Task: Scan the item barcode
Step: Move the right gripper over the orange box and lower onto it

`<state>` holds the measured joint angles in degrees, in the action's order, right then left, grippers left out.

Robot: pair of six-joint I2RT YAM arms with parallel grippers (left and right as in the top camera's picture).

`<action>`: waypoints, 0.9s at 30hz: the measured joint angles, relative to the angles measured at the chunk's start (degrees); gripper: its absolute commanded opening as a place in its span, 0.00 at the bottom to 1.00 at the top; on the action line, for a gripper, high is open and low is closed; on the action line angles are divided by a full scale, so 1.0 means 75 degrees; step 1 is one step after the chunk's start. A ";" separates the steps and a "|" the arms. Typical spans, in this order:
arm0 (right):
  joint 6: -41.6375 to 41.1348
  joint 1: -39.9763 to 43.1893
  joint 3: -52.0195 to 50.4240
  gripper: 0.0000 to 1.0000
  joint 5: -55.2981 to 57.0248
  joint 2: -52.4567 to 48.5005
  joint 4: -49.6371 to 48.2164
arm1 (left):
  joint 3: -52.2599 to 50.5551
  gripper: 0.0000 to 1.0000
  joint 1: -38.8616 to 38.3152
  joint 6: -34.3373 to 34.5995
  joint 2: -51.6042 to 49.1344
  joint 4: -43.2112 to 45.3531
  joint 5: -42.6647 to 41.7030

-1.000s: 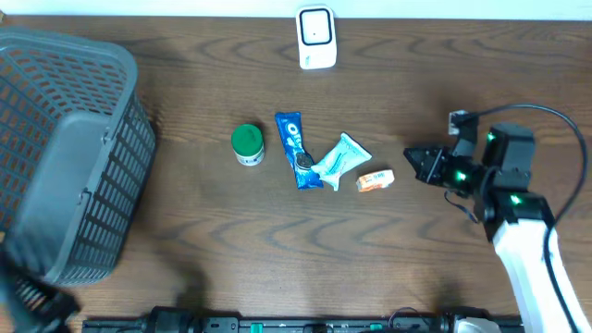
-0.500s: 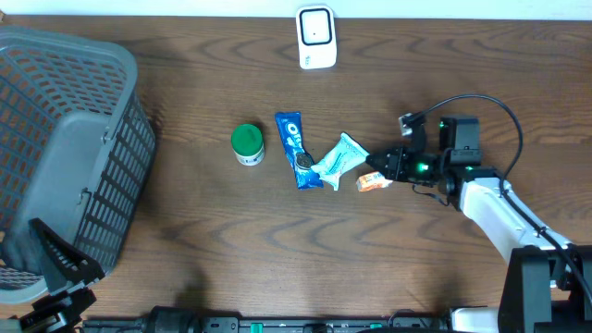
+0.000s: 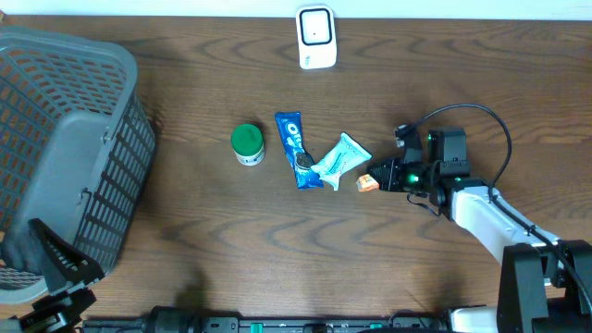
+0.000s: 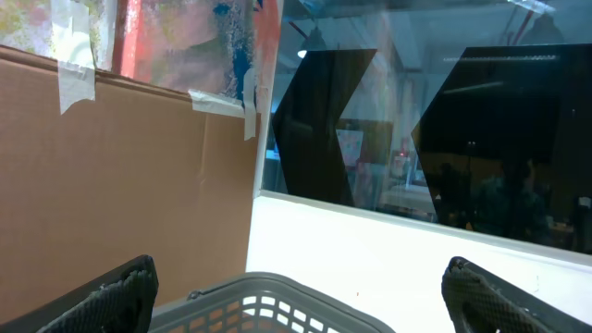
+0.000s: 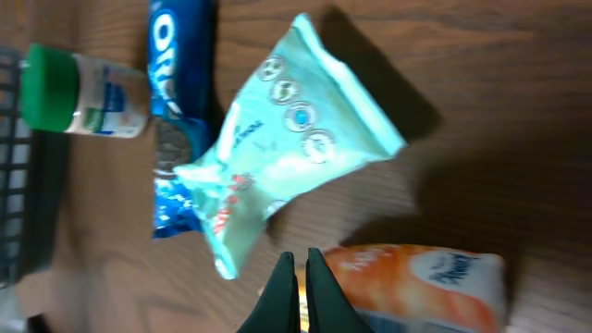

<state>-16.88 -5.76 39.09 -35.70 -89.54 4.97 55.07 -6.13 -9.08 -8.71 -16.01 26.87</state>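
At tips of right gripper [image 5: 298, 261] | pinched shut, gripping nothing | set against orange packet [image 5: 416, 282], probably to turn it for scanning

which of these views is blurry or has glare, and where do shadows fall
Overhead: sharp, evenly lit, soft shadow beside the basket. Left wrist: reflections across the window glass, washed-out white sill, dark fingers soft at the bottom corners. Right wrist: close and slightly soft, most on the orange packet; the mint pouch throws a dark shadow to its right.
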 measured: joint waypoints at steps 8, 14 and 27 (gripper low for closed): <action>0.0003 -0.0009 -0.0035 0.01 0.0717 0.0000 -0.0140 | 0.0000 0.98 0.0000 0.0000 0.0000 0.0000 0.0000; -0.0009 -0.0006 -0.0050 0.01 0.0997 0.0003 -0.0321 | 0.0000 0.98 0.0000 0.0000 0.0000 0.0000 0.0000; -0.0361 0.0050 0.0157 0.01 0.1148 0.1422 0.1935 | 0.0000 0.98 0.0000 0.0000 0.0000 0.0000 0.0000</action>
<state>-19.59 -5.39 40.27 -27.09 -78.87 19.49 55.07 -6.13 -9.08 -8.71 -16.01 26.87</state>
